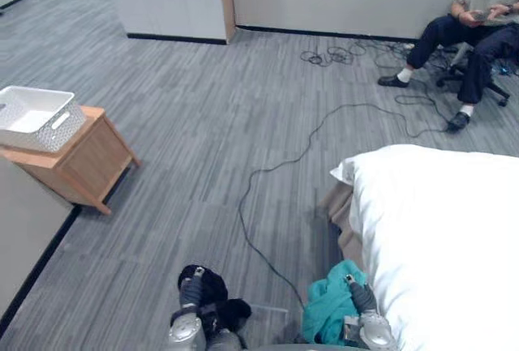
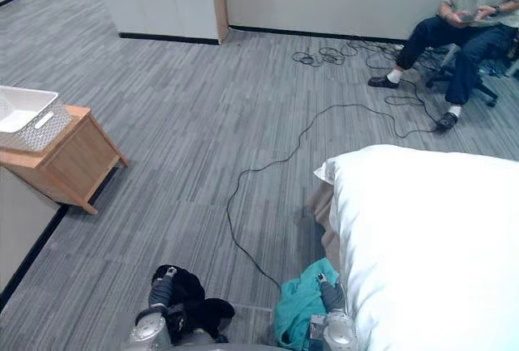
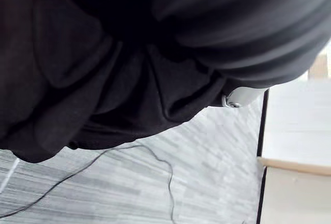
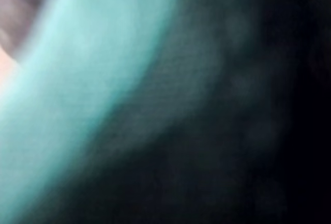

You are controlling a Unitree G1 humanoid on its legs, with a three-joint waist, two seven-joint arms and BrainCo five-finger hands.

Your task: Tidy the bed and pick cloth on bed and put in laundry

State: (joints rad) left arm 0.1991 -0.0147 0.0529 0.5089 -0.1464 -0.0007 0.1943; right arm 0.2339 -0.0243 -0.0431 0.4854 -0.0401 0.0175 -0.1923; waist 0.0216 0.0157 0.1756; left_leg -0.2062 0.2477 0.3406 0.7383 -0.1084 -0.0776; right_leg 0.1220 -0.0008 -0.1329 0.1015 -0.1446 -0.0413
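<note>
On the nightstand (image 1: 81, 160) at left sits a white basket (image 1: 63, 130), bed (image 1: 438, 229) opposite.

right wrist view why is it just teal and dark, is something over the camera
Right wrist view: the teal cloth sits right against the camera, bright on one side, shadowed on the other. Left wrist view: the black cloth hangs close too, lit grey floor past it. Left eye view: even light, black at the left hand, teal at the right hand.
</note>
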